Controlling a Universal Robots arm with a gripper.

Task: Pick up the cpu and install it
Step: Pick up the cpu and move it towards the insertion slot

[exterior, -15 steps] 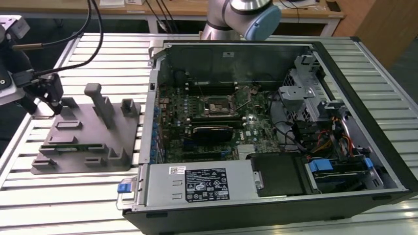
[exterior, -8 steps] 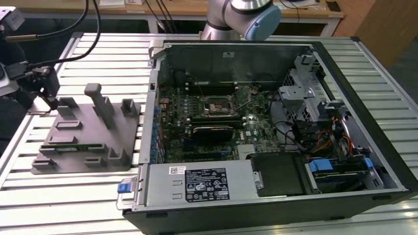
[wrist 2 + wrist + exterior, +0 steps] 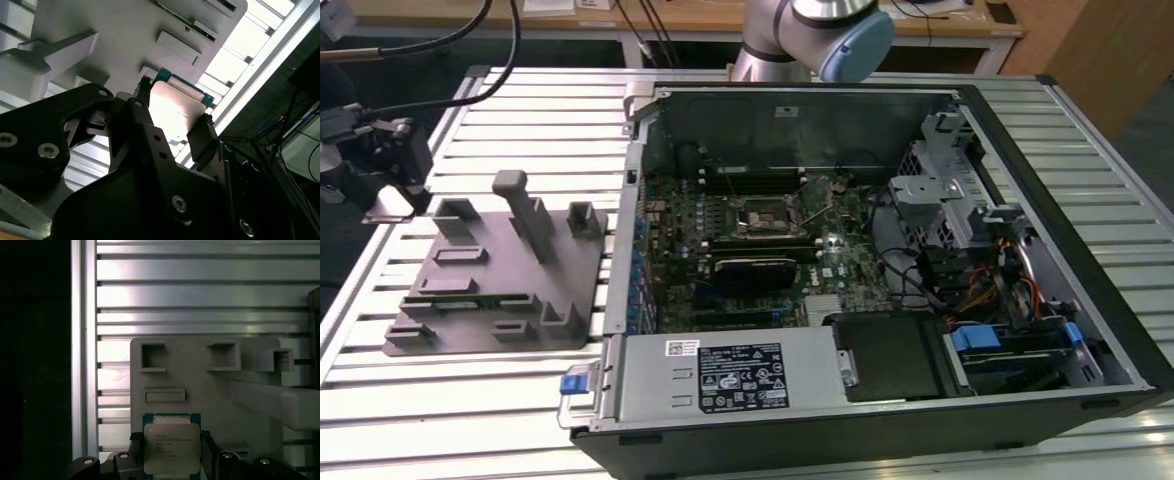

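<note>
Slatted aluminium table (image 3: 1067, 130), with grooved rails running across the exterior view. In the first wrist view its slats (image 3: 200, 295) reflect bright light in bands. Behind the table stands a wooden desk (image 3: 694, 15). A brown wooden panel (image 3: 1107, 50) rises at the exterior view's right. Dark floor (image 3: 560, 55) lies between desk and table.

A table (image 3: 1067, 120) of ribbed silver metal slats carried 2 things. A grey plastic fixture tray (image 3: 494, 290) lay flat toward the exterior view's left. Just beside it, an open black computer case (image 3: 881, 440) lay on its side, covering the middle and the exterior view's right
</note>
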